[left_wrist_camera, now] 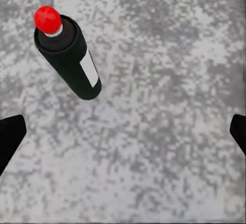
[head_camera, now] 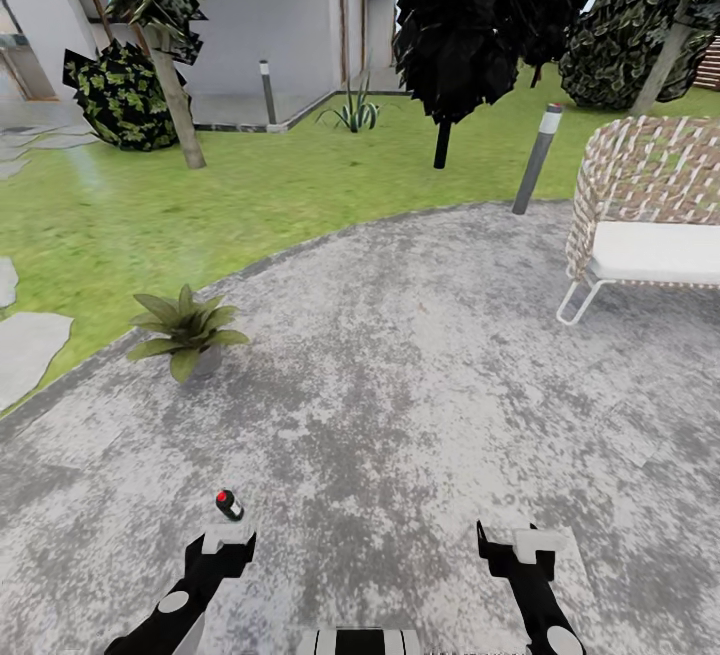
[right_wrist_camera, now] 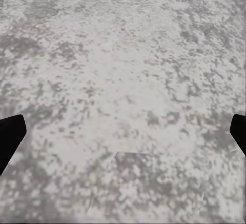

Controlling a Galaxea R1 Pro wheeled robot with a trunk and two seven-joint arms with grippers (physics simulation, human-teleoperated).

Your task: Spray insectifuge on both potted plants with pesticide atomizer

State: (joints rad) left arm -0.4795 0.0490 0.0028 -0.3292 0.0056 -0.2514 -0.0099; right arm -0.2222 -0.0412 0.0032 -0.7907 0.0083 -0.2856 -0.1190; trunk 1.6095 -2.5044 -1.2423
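— Where is the small dark green atomizer bottle with the red cap sitting?
— On the round grey mottled stone patio, just ahead of the left gripper.
— And the low green leafy potted plant?
— Farther ahead, leftward, at the patio's edge; the white-cushioned wicker seat is standing far ahead-right of the right gripper.

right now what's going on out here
A two-armed robot stands on the stone patio with both grippers open and empty. The atomizer, a dark bottle with a red cap, stands on the patio just ahead of the left gripper, not yet picked up. One potted plant sits at the patio's edge by the lawn, beyond the bottle.
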